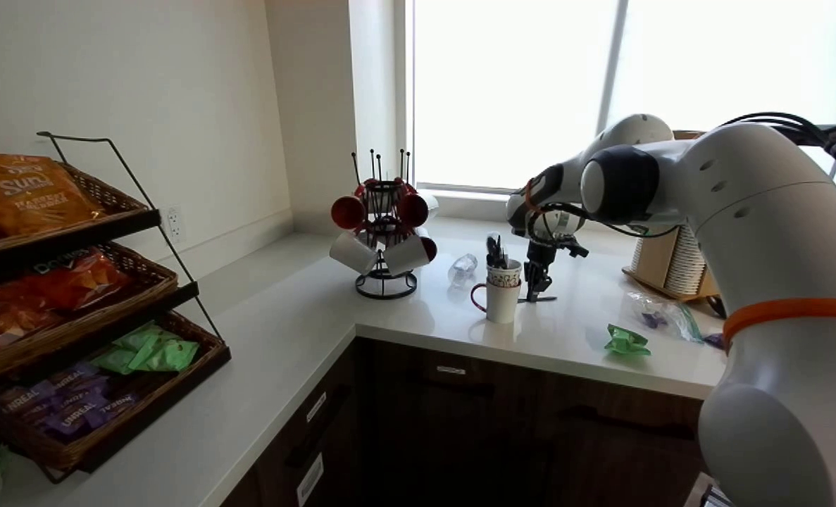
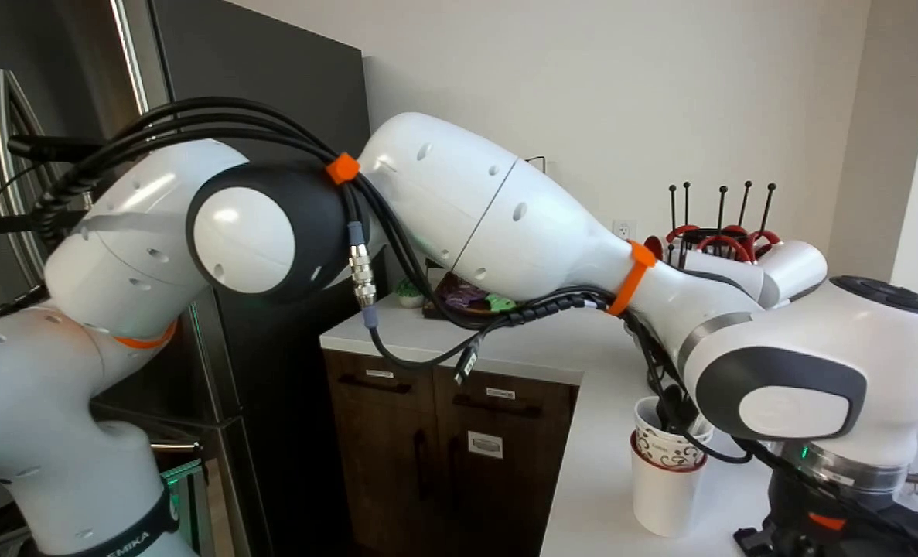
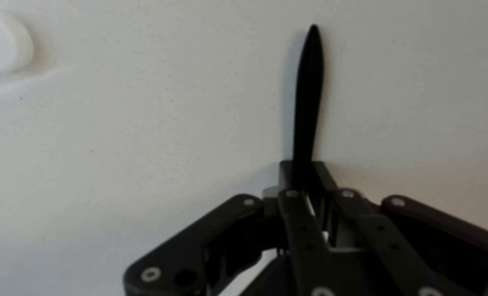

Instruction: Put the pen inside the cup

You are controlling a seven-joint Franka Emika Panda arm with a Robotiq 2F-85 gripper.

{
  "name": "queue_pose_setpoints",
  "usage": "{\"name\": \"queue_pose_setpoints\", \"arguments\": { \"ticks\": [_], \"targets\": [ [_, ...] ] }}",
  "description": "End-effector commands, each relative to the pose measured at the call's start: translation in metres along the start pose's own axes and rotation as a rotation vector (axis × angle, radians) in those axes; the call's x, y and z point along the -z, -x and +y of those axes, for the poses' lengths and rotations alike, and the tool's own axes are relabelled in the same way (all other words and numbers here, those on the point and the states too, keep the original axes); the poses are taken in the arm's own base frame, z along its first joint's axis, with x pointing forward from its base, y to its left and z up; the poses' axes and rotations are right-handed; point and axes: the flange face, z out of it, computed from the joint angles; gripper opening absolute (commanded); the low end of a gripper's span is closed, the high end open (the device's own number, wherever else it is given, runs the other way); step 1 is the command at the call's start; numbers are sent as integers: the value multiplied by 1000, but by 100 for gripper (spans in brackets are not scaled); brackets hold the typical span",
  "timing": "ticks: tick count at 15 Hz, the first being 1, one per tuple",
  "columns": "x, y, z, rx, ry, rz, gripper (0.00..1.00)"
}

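Clearly, I read UNREAL on purple packets (image 1: 76, 407). On the counter (image 1: 298, 289) near the cup (image 1: 500, 305), my gripper (image 3: 304, 170) pinches the pen (image 3: 308, 94); in wrist view its long axis runs almost vertical, tapered end topmost.

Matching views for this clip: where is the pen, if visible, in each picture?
In an exterior view: the pen, a short dark line right of centre, at the gripper.
In an exterior view: pen not visible; the mug shows at lower right.
In the wrist view: the pen, upper half, right of centre, pointing up from the gripper.
Shared landmark: the white counter, in all three.
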Motion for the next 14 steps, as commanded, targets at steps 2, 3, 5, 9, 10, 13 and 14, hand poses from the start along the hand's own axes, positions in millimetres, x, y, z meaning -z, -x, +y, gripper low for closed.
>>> {"name": "queue_pose_setpoints", "arguments": {
  "ticks": [2, 3, 5, 9, 10, 13, 14],
  "targets": [
    [4, 8, 5, -25, 27, -5, 3],
    [10, 10, 7, -44, 50, -3, 3],
    [29, 13, 11, -107, 100, 26, 3],
    [68, 34, 12, -286, 154, 122, 3],
    [77, 41, 10, -327, 162, 151, 3],
    [104, 62, 0, -441, 173, 246, 3],
    [114, 67, -4, -476, 166, 278, 3]
  ]
}}
